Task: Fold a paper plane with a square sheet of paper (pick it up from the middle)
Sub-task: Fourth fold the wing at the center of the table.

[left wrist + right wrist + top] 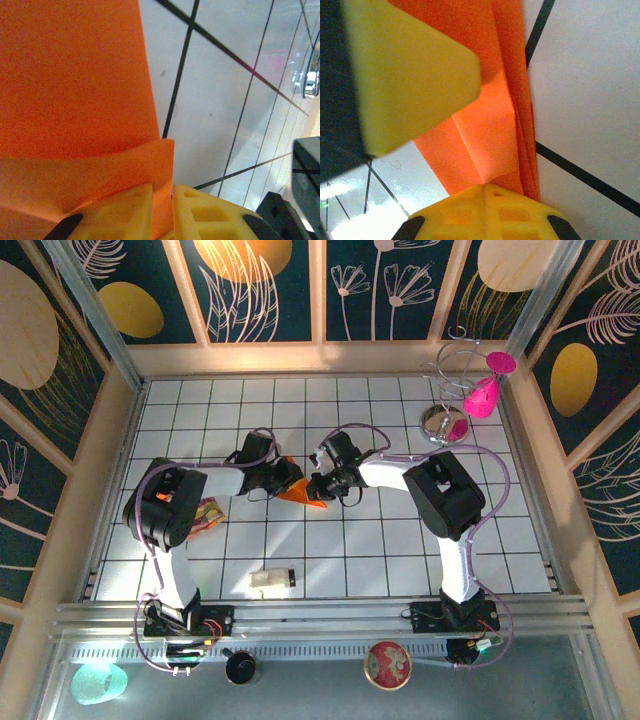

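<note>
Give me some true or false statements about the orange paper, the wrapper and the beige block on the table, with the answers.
1. The orange paper is a flat, unfolded square. False: the right wrist view shows creases and stacked layers.
2. The left fingers pinch an edge of the orange paper. False: they are part open.
3. The crinkled wrapper lies beside the left arm. True.
4. The beige block rests on the orange paper. False: it lies apart, nearer the arm bases.

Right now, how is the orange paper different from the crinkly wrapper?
The orange paper is plain; the wrapper is many-coloured. The paper is neatly folded; the wrapper is crinkled. The right gripper pinches the paper; the wrapper lies loose on the table.
</note>
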Robot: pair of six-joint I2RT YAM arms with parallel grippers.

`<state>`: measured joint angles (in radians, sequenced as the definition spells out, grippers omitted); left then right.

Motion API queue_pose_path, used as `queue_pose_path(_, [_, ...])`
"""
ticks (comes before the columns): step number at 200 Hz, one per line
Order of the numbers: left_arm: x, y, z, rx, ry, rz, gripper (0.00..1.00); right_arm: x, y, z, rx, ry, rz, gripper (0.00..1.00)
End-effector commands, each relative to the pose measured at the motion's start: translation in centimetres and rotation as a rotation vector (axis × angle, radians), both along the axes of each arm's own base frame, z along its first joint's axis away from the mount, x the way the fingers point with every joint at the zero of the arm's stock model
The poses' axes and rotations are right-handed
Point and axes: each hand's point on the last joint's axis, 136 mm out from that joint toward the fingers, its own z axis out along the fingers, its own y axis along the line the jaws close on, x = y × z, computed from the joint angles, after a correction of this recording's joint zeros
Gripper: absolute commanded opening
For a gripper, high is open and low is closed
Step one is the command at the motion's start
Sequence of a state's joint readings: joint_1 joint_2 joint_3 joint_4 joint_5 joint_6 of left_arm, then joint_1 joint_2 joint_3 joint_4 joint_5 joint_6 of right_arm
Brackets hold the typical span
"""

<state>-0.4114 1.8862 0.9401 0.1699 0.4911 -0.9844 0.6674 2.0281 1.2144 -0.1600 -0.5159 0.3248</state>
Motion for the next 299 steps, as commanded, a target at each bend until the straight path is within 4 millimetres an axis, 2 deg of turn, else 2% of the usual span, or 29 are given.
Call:
queue_pose_path(1, [1.3,0.8,2.2,0.025,-0.073,0.006,0.18,-1.7,-2.2,-3.4,-0.097,0.098,-0.031,0.03])
queue_pose_path(45, [1.9,2.2,1.2,0.051,-0.067,0.024,0.18,-1.7,-2.2,-3.6,-0.102,0.107,-0.035,0.03])
queue_pose_path(71, [2.1,3.0,-0.1,0.063,-0.045,0.034,0.18,-1.8,-2.3,-3.7,-0.103,0.113,-0.038,0.03])
queue_pose_path(74, [2.9,2.8,0.6,0.058,-0.065,0.038,0.18,-1.7,-2.3,-3.7,-0.104,0.114,-0.040,0.03])
queue_pose_path(90, [3.4,3.5,0.2,0.070,-0.065,0.056,0.18,-1.8,-2.3,-3.8,-0.106,0.114,-0.042,0.03])
queue_pose_path(170, [3.7,6.1,-2.2,0.118,-0.030,0.099,0.17,-2.4,-3.0,-4.7,-0.136,0.143,-0.060,0.03])
queue_pose_path(233, [4.8,9.3,-3.4,0.187,-0.036,0.127,0.17,-3.0,-3.7,-5.5,-0.161,0.170,-0.069,0.03])
queue_pose_path(267, [5.8,11.3,-2.1,0.223,-0.060,0.150,0.17,-3.0,-3.7,-5.6,-0.164,0.176,-0.071,0.03])
queue_pose_path(286, [6.1,11.6,0.4,0.244,-0.102,0.149,0.17,-2.8,-3.7,-5.5,-0.164,0.175,-0.072,0.03])
queue_pose_path(299, [5.8,11.2,2.2,0.213,-0.130,0.149,0.17,-3.0,-3.8,-5.6,-0.164,0.182,-0.072,0.03])
